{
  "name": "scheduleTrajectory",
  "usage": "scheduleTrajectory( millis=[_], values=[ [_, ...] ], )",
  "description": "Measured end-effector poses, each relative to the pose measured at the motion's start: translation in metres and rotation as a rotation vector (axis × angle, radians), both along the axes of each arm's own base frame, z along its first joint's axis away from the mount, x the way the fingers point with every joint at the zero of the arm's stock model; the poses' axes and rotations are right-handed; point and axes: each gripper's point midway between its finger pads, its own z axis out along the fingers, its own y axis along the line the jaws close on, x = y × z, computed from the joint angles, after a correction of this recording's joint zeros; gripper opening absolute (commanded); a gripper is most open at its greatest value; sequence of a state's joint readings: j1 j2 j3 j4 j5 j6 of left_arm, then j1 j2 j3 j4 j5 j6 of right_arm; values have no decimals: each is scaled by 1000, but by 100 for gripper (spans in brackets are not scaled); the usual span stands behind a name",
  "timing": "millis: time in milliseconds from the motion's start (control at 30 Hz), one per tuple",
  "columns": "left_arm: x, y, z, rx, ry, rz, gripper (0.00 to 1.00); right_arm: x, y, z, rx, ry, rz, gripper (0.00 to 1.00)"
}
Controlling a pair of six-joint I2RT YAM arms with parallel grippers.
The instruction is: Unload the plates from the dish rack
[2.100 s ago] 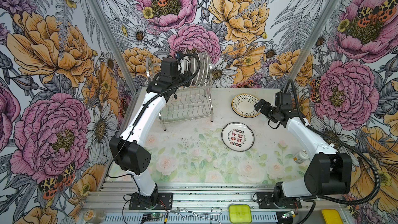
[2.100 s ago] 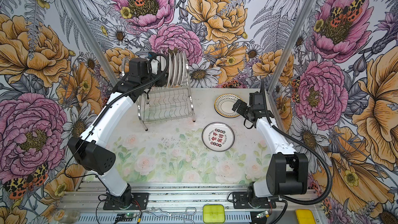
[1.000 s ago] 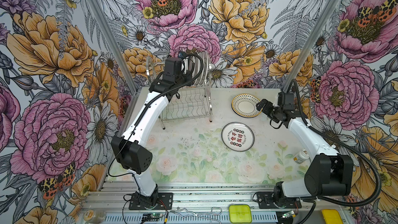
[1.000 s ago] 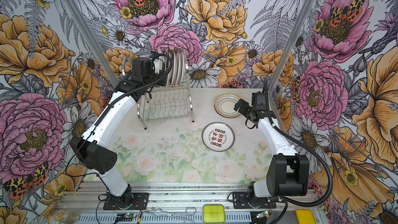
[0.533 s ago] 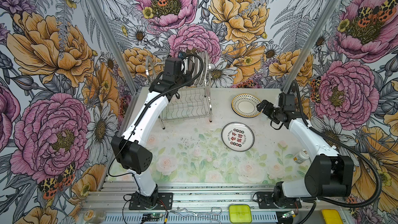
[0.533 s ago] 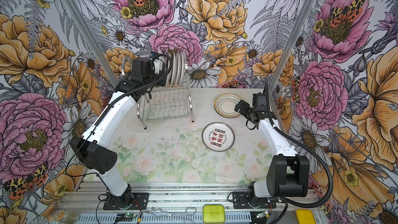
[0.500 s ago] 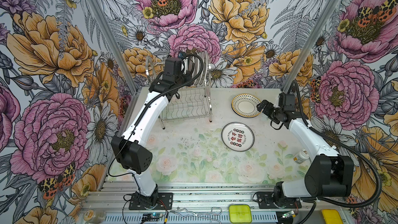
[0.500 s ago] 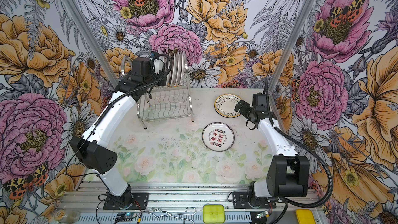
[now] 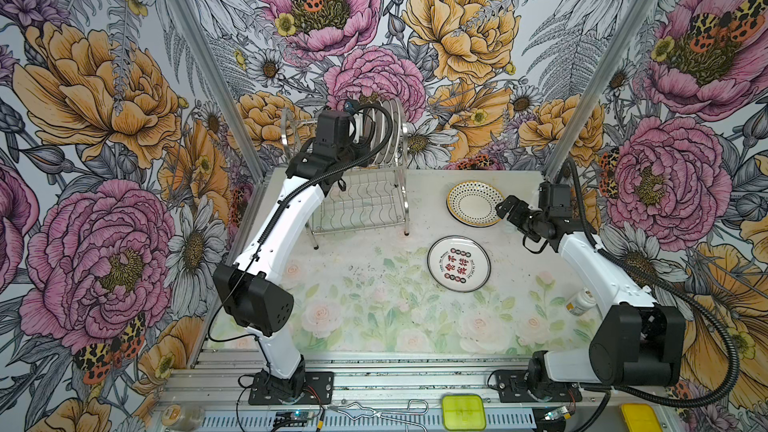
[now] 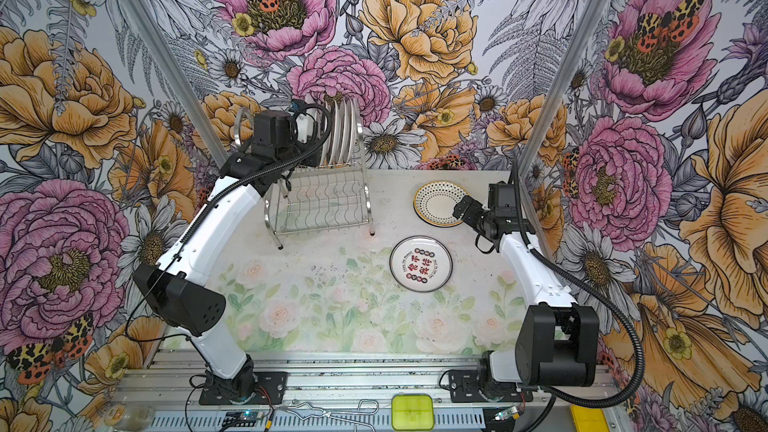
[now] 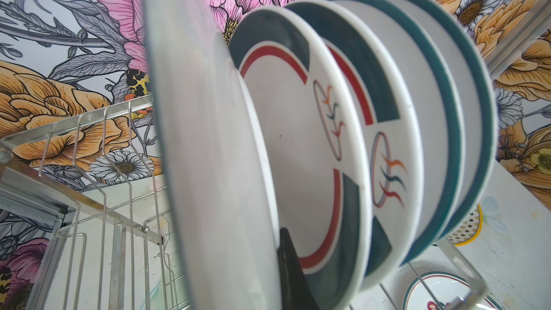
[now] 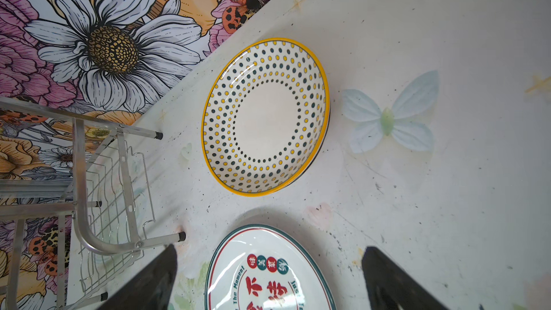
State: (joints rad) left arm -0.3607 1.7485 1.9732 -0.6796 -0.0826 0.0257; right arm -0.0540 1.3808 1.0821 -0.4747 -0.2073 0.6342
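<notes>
The dish rack (image 9: 361,201) (image 10: 324,201) stands at the back of the table, with several plates (image 9: 388,130) (image 10: 343,130) upright in its top tier. My left gripper (image 9: 357,130) (image 10: 309,130) is up there, shut on the rim of the nearest white plate (image 11: 208,144). One black finger (image 11: 290,269) shows between that plate and a teal-and-red banded plate (image 11: 313,132); the other finger is hidden. A dotted plate (image 9: 473,203) (image 12: 265,116) and a Chinese-character plate (image 9: 458,263) (image 12: 268,269) lie flat on the table. My right gripper (image 9: 505,211) (image 12: 269,250) hovers open and empty beside them.
The rack's lower tier (image 9: 357,209) holds nothing. A small bottle (image 9: 579,303) stands by the right arm. A yellow-green box (image 9: 463,411) and wire tongs (image 9: 374,409) lie on the front rail. Floral walls and metal posts close in the back and sides.
My left gripper closed on the racked plate about a second ago and has moved only slightly. The right arm has barely moved.
</notes>
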Motion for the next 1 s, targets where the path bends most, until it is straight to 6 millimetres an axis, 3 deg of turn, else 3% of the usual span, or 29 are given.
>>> scheduleTrajectory(
  millis=[367, 600, 800, 1000],
  values=[
    [-7, -2, 12, -14, -17, -26, 0, -1, -2, 2, 0, -6, -4, 98],
    [-20, 6, 37, -31, -67, -24, 0, -3, -1, 1, 3, -4, -1, 98],
    [-41, 17, 69, -41, -137, -20, 0, -5, 1, 8, 11, -24, 7, 99],
    [-76, 31, 97, -41, -207, 0, 0, -15, 5, 21, 21, -60, 21, 99]
  ],
)
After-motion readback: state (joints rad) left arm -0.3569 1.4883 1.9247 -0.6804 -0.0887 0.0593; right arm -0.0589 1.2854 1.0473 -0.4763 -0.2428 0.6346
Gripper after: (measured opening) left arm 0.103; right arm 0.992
